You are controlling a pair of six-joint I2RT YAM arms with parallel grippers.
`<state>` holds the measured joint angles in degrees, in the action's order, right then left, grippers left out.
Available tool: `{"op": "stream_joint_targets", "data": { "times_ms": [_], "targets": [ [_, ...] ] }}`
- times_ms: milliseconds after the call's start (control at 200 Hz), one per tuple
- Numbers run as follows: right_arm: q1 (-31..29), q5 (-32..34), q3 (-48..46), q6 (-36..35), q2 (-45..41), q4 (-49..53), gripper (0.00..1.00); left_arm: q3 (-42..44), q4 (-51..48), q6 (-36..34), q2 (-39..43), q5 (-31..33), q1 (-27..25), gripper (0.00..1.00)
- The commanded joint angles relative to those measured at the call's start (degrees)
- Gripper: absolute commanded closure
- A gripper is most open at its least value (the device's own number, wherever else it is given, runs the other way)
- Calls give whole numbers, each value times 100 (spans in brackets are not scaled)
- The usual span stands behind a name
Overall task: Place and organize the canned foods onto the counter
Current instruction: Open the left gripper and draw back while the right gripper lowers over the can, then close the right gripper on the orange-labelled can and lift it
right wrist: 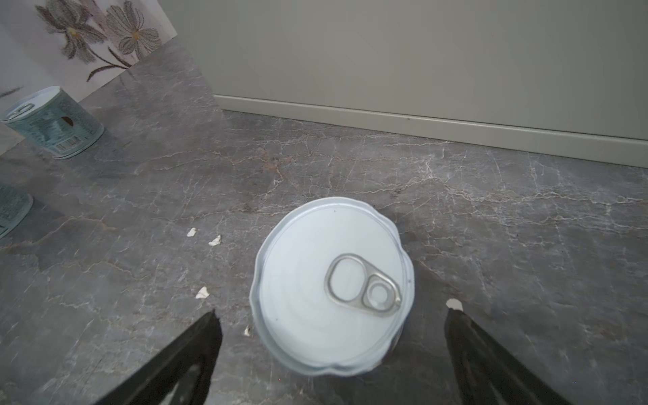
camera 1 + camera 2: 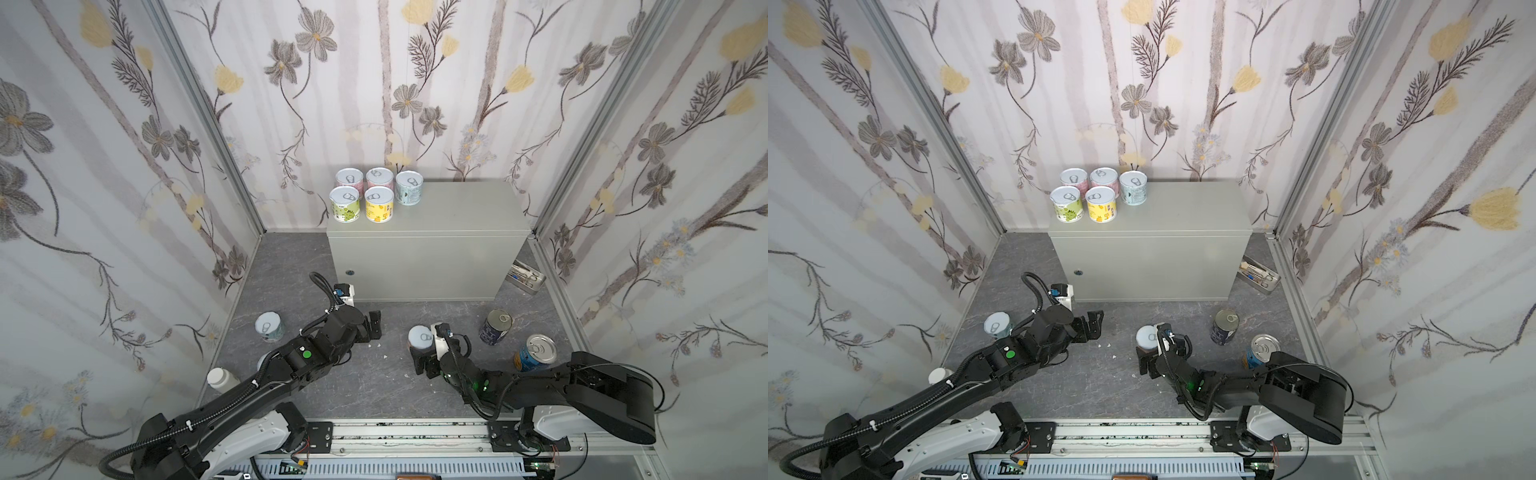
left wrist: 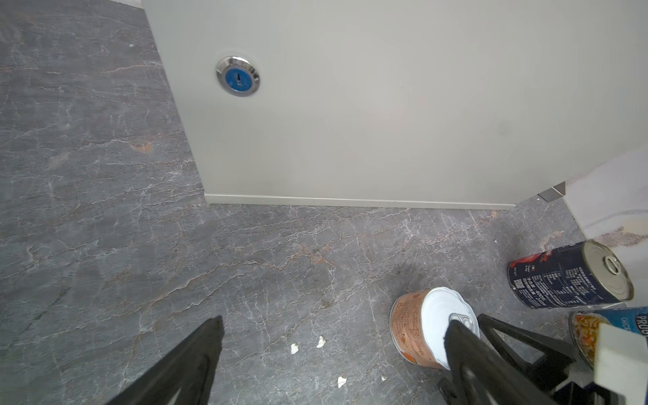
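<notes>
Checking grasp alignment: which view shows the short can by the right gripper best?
Right wrist: the can sits centred, lid and tab unobstructed, between the open fingers. Left wrist shows its orange label, with the lid partly behind a finger. Both top views show only a small lid beside the wrist.

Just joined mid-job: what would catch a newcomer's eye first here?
Five pastel cans cluster on the counter's back left corner, in both top views. On the floor in front, the right gripper hangs open at an orange-labelled can, while the left gripper is open and empty nearby.
</notes>
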<state>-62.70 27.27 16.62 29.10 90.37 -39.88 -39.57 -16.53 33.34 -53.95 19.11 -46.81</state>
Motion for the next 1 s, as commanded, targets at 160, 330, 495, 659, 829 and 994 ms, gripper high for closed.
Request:
{"op": "stream_joint_targets", "data": {
  "times_ms": [160,330,495,659,829,994],
  "targets": [
    [290,-454,464,37,894,-580,0,29,71,-162,-53,-15,137,0],
    [361,-495,709,-58,1328,-728,0,-17,80,-212,-152,-22,194,0],
    [416,-472,771,-148,1629,-1023,0,-43,80,-245,-196,-20,233,0],
    [425,-435,849,-205,1877,-1182,0,-45,80,-262,-215,-21,273,0],
    [425,-380,887,-223,2002,-1233,1,-45,80,-268,-225,-24,295,0],
    [425,-328,790,-247,2021,-1435,3,-24,85,-258,-185,-8,303,0]
  ]
}}
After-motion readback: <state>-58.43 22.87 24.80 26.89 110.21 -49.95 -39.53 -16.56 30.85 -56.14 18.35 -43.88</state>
